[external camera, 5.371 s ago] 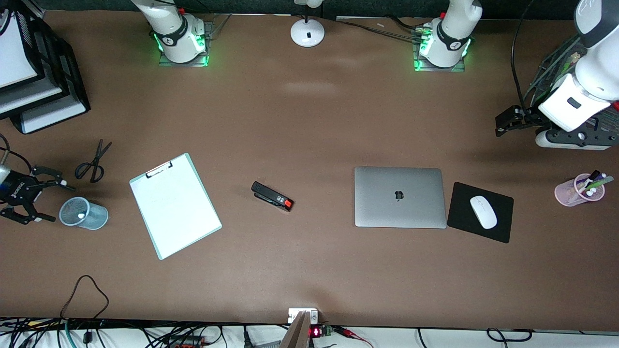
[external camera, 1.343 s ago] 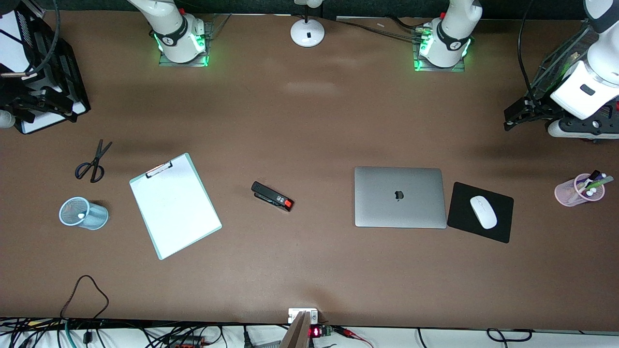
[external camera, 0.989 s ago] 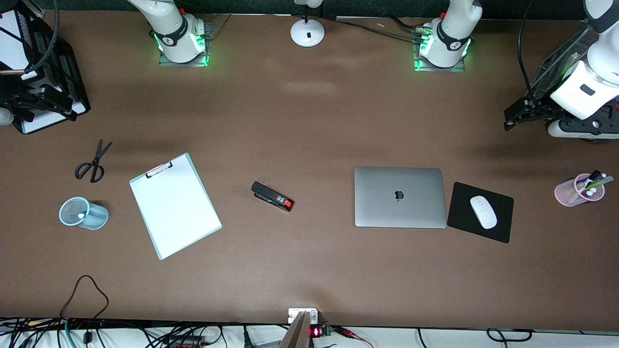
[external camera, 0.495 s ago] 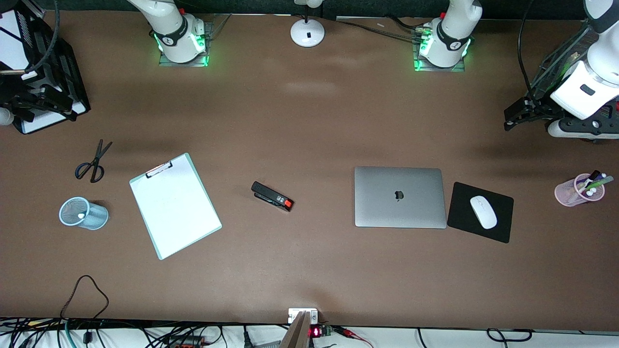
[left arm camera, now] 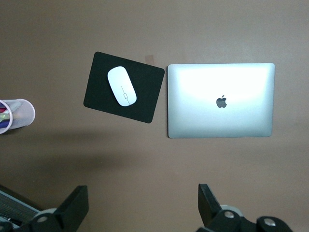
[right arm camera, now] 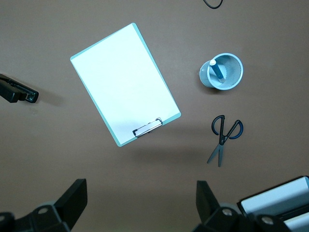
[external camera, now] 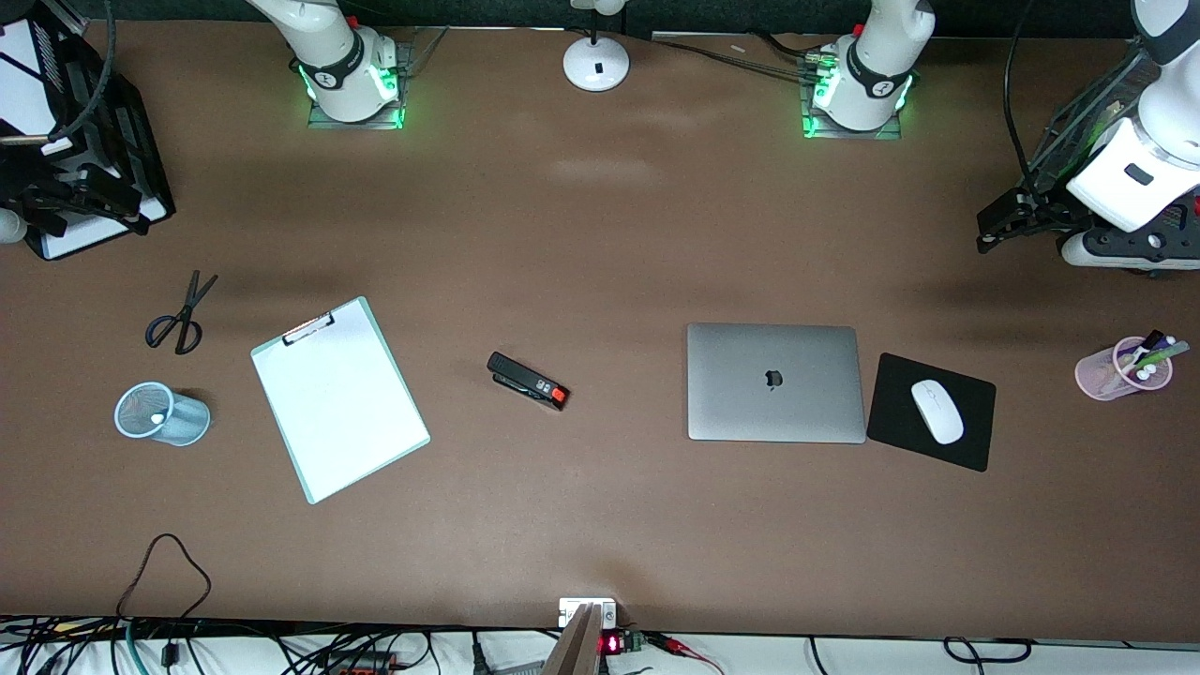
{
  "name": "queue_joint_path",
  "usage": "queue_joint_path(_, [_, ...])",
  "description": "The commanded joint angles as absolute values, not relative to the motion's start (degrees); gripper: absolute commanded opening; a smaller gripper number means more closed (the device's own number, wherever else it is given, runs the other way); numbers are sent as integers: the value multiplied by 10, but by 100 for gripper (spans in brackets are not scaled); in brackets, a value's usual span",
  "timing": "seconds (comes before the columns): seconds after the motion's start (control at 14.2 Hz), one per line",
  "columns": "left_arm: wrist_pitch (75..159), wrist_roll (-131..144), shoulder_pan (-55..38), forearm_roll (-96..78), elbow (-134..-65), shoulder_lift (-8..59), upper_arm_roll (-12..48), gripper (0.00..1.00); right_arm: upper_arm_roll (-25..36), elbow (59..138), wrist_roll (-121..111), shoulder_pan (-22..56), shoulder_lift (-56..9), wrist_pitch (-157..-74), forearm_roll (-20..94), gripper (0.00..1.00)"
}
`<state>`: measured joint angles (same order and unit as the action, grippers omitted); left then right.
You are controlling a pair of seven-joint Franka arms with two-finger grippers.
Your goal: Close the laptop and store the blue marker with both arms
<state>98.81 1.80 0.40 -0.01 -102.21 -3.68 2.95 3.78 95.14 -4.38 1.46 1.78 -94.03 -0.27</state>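
Left gripper [left arm camera: 140, 212]: jaws spread wide, nothing between them, raised over bare brown table [external camera: 600, 234] at the left arm's end, near the black wire rack. Right gripper [right arm camera: 140, 212]: jaws likewise spread wide and empty, raised over the stacked black paper trays [external camera: 84, 159] at the right arm's end. Slim silver-grey laptop [external camera: 775, 382] lying shut, lid down with dark logo uppermost, toward the left arm's end, just beside the black mouse pad [external camera: 966, 436] carrying a white mouse [external camera: 937, 411]. Bright-blue marker [right arm camera: 218, 71] standing white end up in the pale-blue mesh cup [right arm camera: 232, 79] at the right arm's end, near the table's edge; black scissors [external camera: 178, 319] close by. Mint-edged clipboard with white paper [external camera: 339, 398] and black stapler with red tip [external camera: 527, 381] between cup and laptop. Pink translucent pen cup [external camera: 1120, 368] at the left arm's edge.
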Motion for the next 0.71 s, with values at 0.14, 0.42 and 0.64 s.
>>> queue_joint_path(0.14, [973, 10, 7, 10, -1009, -35, 32, 100, 38, 962, -46, 12, 28, -946, 10, 100])
queue_joint_path(0.42, [952, 10, 7, 10, -1000, -35, 33, 100, 38, 962, -46, 12, 29, -943, 10, 100])
queue_joint_path(0.64, [950, 8, 7, 10, -999, -35, 33, 100, 38, 962, -46, 13, 29, -942, 10, 100])
